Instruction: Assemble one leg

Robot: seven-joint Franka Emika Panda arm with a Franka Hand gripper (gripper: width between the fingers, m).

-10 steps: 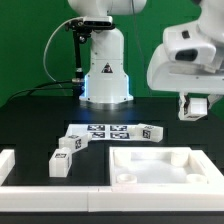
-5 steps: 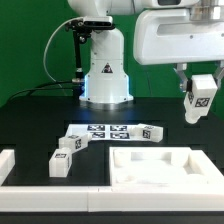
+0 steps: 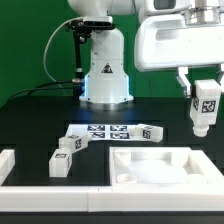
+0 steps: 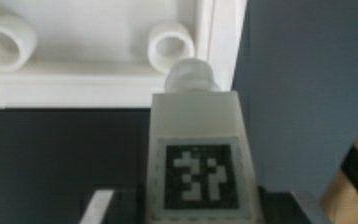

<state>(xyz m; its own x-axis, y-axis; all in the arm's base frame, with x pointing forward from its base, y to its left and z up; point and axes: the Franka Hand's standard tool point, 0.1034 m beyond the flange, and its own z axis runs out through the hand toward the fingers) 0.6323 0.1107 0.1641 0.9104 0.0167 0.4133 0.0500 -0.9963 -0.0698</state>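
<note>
Four legs are in sight: one raised leg (image 3: 206, 106) at the right edge of the exterior view, and three on the counter (image 3: 30, 120), namely a front leg (image 3: 60, 166) and a second leg (image 3: 73, 146) at lower left and a third leg (image 3: 150, 133) near centre. There is one marker board (image 3: 100, 131) and one large white panel (image 3: 190, 158). The wrist view shows two round holes in the panel, one hole (image 4: 5, 45) and another hole (image 4: 172, 42).

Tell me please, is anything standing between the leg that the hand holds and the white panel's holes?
Nothing visible does. The hand holds the leg upright in the air near the panel, at the exterior view's right. In the wrist view its tip points toward a round hole, with only open space between.
</note>
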